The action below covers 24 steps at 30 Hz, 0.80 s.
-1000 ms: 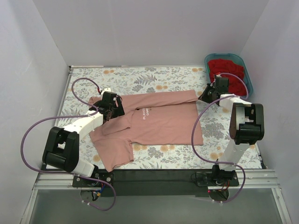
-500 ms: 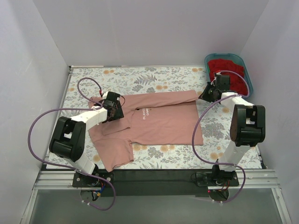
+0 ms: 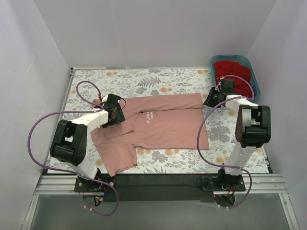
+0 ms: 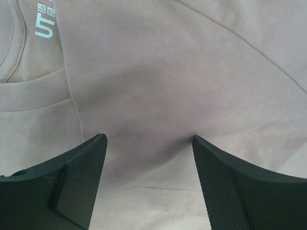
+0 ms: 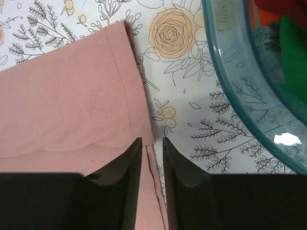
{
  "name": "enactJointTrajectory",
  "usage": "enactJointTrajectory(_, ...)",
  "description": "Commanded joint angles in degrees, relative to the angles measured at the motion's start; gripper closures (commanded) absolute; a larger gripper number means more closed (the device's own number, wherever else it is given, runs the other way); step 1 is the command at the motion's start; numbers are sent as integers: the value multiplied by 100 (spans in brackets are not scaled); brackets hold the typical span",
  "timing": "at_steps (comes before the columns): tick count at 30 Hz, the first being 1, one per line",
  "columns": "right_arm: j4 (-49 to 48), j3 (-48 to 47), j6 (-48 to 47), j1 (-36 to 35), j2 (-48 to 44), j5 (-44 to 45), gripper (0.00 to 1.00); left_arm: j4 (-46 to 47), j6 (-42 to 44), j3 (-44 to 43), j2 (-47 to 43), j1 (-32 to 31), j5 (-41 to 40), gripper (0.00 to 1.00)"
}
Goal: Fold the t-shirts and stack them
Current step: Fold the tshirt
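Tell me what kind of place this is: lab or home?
Probably a lab test cell: white panel walls surround the floral cloth; left arm and right arm are bolted to a metal rail.

A dusty salmon-pink t-shirt (image 3: 163, 122) with pale lettering lies on a white cloth (image 3: 144, 81) printed with grey leaves and orange flowers, while at two o'clock a teal tub (image 3: 230, 56) holds a bright red t-shirt (image 3: 232, 72).

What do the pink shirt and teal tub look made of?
Pink shirt: soft matte knit, probably cotton jersey; ribbed collar, stitched hem, shallow wrinkles. Teal tub: glossy translucent plastic, it seems; floral print shows through its wall, plus a glare spot.
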State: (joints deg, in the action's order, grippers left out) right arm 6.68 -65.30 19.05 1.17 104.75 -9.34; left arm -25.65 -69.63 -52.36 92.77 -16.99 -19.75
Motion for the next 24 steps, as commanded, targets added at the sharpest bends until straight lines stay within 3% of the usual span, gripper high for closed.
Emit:
enactJointTrajectory(1,9,-282,-208,6,-182,-76,65,147,-156,-73,-487,38,155,28)
enactJointTrajectory(2,9,-282,-235,-11,-244,-85,58,209,-235,-55,-584,99,147,28)
enactJointTrajectory(5,-8,-369,-288,-82,-394,-269,53,332,-718,-46,-866,440,164,27)
enactJointTrajectory(12,-281,-712,-103,-398,1,-700,56,508,-1009,-863,-43,1540,893,28)
enactJointTrajectory(16,-536,-826,116,-442,414,-823,58,648,-1000,-1443,679,1682,955,37)
enactJointTrajectory(24,-615,-1248,196,-460,1275,-710,59,351,-1175,-2270,1946,1954,798,65)
